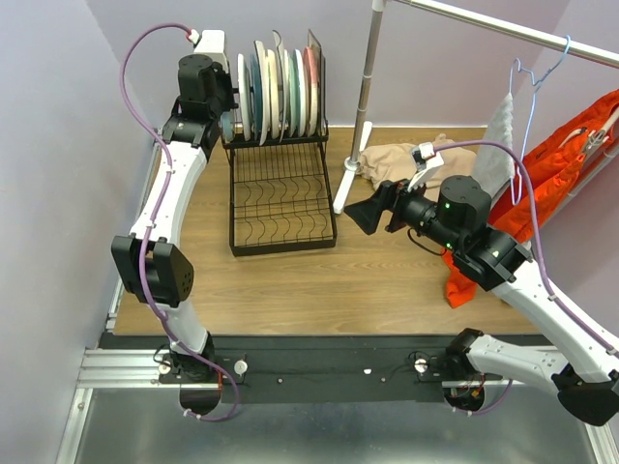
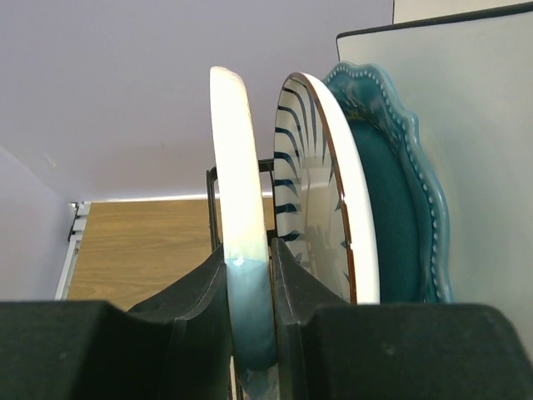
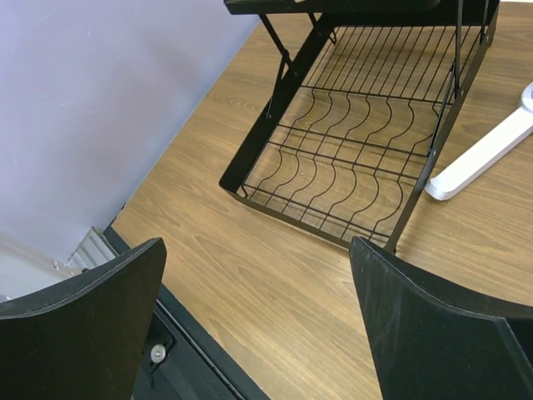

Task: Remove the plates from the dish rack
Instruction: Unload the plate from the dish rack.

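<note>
Because the cream-blue plate [image 2: 237,167] stands upright, edge toward me, my left end effector [image 2: 250,260], set narrow, clamps both its faces.

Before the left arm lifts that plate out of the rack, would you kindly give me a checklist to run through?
1. The left pincer straddles the rim of the cream-blue plate, one finger on each face: ok.
2. Grip firm enough to lift: cannot tell; the pads look pressed against the plate.
3. Clearance to the striped plate next to it: ok, a gap shows between the rims.
4. The right pincer is open, empty and apart from the dish rack: ok.
5. Bare table in front of the rack for setting the plate down: ok.
</note>
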Controlling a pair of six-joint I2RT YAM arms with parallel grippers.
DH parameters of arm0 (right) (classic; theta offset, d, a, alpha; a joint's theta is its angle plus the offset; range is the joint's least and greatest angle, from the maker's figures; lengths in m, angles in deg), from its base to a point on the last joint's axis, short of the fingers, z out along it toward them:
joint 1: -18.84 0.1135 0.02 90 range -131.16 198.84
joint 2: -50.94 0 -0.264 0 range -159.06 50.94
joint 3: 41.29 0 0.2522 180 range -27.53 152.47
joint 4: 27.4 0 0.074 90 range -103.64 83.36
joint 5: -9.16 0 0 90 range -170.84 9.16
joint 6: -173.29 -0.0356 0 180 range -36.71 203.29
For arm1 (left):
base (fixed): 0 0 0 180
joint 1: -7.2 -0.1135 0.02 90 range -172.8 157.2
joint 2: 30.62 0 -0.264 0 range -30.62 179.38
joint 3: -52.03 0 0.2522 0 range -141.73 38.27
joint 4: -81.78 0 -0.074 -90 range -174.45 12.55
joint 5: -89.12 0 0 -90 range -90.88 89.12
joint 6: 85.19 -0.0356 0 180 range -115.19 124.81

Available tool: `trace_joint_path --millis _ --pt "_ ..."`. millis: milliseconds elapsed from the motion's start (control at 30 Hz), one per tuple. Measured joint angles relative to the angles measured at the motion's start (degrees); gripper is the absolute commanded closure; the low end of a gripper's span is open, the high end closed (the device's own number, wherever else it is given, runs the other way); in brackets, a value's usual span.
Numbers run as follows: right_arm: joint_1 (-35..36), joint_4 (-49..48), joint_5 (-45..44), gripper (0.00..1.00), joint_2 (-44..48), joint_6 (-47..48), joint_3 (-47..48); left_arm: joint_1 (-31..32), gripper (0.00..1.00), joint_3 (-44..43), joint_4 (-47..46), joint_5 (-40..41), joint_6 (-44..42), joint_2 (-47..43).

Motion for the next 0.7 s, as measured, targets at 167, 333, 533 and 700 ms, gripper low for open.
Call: trace_joint_path --millis 167,333,533,700 --pt "0.0 0.0 0.0 0.0 0.0 -0.24 0.0 0.04 1.0 -1.62 1.31 0.37 0.04 0.81" --pt "0.0 0.0 0.0 0.0 0.0 -0.37 0.02 0.17 1.0 -2.91 2.6 0.74 0.04 1.31" --pt "0.0 0.0 0.0 0.0 0.0 -0.39 0.13 0.44 1.0 -6.49 5.66 1.86 0.0 2.91" --pt "0.0 0.0 -0.02 0.0 0.0 -0.39 0.15 1.07 1.0 -9.88 8.7 3.96 -0.39 4.46"
